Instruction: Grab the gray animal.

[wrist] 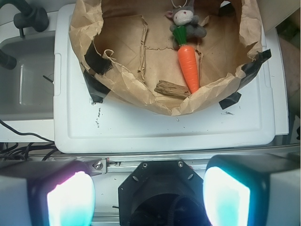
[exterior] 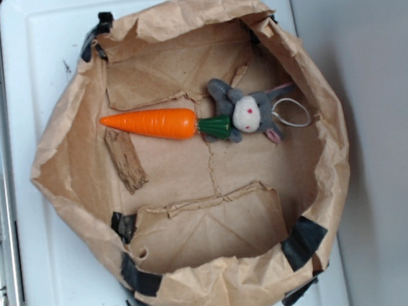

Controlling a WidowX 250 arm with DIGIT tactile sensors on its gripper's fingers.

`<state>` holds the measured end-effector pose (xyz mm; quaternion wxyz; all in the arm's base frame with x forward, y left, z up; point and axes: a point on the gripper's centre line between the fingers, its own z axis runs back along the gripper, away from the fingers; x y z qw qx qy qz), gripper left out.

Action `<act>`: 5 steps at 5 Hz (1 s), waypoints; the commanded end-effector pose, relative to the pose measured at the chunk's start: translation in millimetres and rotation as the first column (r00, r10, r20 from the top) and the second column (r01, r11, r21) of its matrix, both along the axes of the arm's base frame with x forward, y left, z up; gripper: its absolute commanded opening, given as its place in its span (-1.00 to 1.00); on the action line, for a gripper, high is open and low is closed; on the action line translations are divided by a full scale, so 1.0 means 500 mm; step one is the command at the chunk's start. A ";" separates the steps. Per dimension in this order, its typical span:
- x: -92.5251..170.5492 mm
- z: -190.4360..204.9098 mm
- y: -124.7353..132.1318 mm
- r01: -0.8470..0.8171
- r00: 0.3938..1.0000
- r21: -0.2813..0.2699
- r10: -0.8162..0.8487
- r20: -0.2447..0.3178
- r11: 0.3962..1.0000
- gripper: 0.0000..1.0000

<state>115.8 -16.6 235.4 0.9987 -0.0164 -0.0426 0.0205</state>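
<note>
The gray animal (exterior: 250,110) is a small plush bunny with a white face, red nose and a white string loop. It lies inside a brown paper bag (exterior: 61,167) folded down into a bowl shape, right of centre. In the wrist view the gray animal (wrist: 186,20) shows at the top, far from me. An orange toy carrot (exterior: 152,124) with a green top lies with that top against it. My gripper (wrist: 148,200) is open, well back from the bag above the robot's base, with nothing between its fingers. The exterior view does not show the gripper.
A small piece of brown wood (exterior: 126,160) lies in the bag left of centre. The bag sits on a white lid (exterior: 50,283), held with black tape (exterior: 304,241). A grey sink with a dark tap is beside the lid, and the black robot base (wrist: 160,188) lies between my fingers.
</note>
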 end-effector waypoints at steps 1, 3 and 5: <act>0.000 0.000 0.000 0.000 1.000 0.000 0.000 0.000 1.000 1.00; 0.134 -0.079 -0.051 0.027 0.998 0.088 -0.022 -0.053 0.996 1.00; 0.232 -0.125 0.008 0.083 0.993 0.105 -0.072 -0.098 0.991 1.00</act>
